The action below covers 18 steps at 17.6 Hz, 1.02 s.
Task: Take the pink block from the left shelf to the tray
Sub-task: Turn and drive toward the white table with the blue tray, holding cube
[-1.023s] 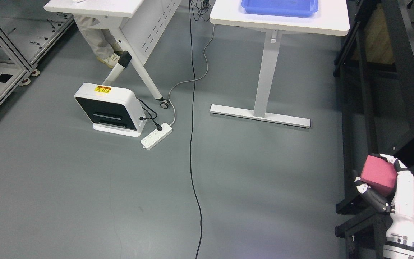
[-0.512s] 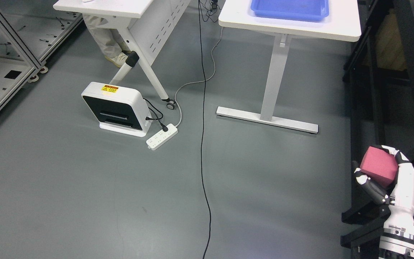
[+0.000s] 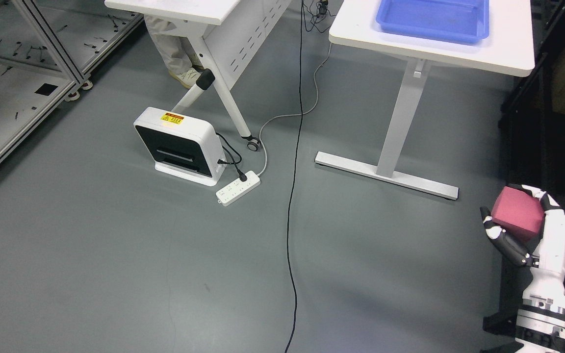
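Head view shows the right hand (image 3: 518, 228) at the lower right, its fingers (image 3: 508, 245) curled around a pink, flat-faced rigid cube block (image 3: 517, 218), with the thumb side on the lower left face and the remaining digits wrapped over the upper right edge. The block is held in the air above the grey floor, beside the black frame shelf (image 3: 547, 98) at the right edge. The shallow blue plastic tray (image 3: 478, 32) sits on the white table top (image 3: 361, 29) at the upper right, well apart from the block. The left hand is not in view. Judged from its look, the block is light and stiff, with smooth faces that may slip under a weak grip; opposing flat faces are the appropriate contact surfaces, as the present hold uses. Transport to the tray is not yet done. A black cable (image 3: 292, 196) crosses the floor between the robot and the table.
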### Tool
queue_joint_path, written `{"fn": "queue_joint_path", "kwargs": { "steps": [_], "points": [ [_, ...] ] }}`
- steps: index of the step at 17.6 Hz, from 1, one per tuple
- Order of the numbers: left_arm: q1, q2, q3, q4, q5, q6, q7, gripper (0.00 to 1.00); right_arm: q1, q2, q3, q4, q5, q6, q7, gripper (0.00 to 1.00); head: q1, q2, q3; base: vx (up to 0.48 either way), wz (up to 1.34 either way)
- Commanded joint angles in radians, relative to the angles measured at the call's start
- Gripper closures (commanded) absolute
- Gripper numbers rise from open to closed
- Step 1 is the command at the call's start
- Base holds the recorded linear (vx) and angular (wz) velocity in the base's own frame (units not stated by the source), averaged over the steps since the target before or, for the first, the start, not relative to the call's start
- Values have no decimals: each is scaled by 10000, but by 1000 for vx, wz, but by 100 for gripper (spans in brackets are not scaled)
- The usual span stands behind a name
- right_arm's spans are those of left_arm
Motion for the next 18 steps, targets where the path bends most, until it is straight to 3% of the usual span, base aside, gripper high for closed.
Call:
{"fn": "queue_joint_path", "kwargs": {
  "steps": [1,18],
  "points": [
    [0,175,0,-175,77,8,1,0,-250,-141,63,10,-25,-34,44,93,0,0,0,130,160],
    [0,175,0,-175,77,8,1,0,-4,-141,17,10,-608,-1200,-294,93,0,0,0,229,-55]
  ]
}}
